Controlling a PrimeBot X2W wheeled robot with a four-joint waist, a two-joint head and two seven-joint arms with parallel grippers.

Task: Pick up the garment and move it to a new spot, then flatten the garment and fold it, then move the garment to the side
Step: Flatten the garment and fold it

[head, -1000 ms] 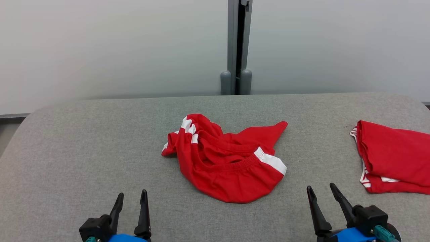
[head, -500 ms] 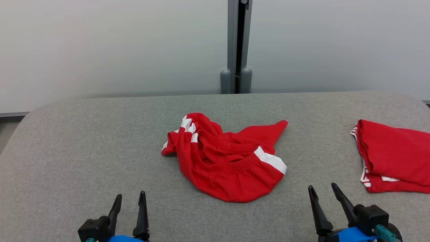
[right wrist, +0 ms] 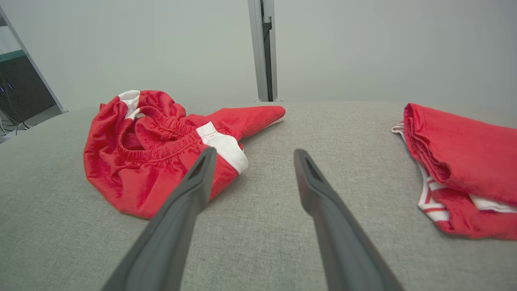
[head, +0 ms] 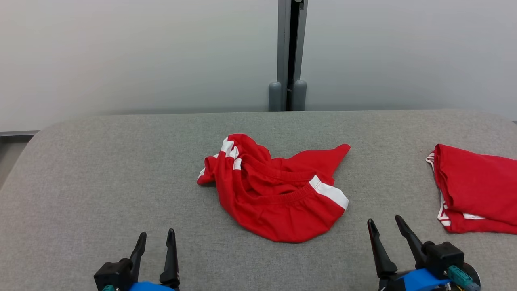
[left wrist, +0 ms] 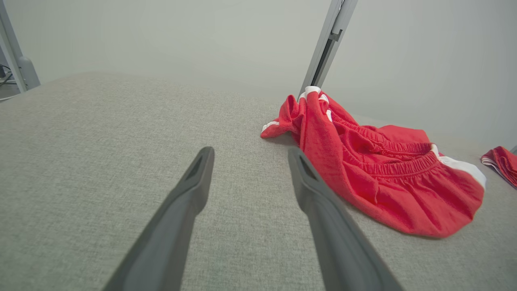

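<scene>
A wide table (head: 101, 182) covered in grey woven fabric, rounded at its far corners, spans the head view. Behind it is a pale wall (head: 121, 52) of two panels, with a grey post (head: 287, 52) standing upright where the panels meet. The garment (head: 274, 210), red shorts with white side stripes, lies crumpled near the middle of the table. Its gathered waistband (head: 282, 199) faces up and gapes open, one white band (head: 332, 193) is turned toward the right, and a pointed flap of red cloth stretches toward the far right. Well apart from it, at the table's right edge, a folded red cloth (head: 476, 182) with thin white trim rests flat, partly cut off by the frame. Both arms are low at the near edge of the table, one on either side of the garment and clear of it. The left gripper (head: 156, 233) sits at the lower left with its fingers pointing almost straight away from the robot and its jaws spread, bare table between them. In its wrist view the garment lies ahead and to the right of the fingers. The right gripper (head: 383, 220) sits at the lower right, between the garment and the folded red cloth, fingers leaning slightly leftward, jaws likewise spread wide and holding nothing.
</scene>
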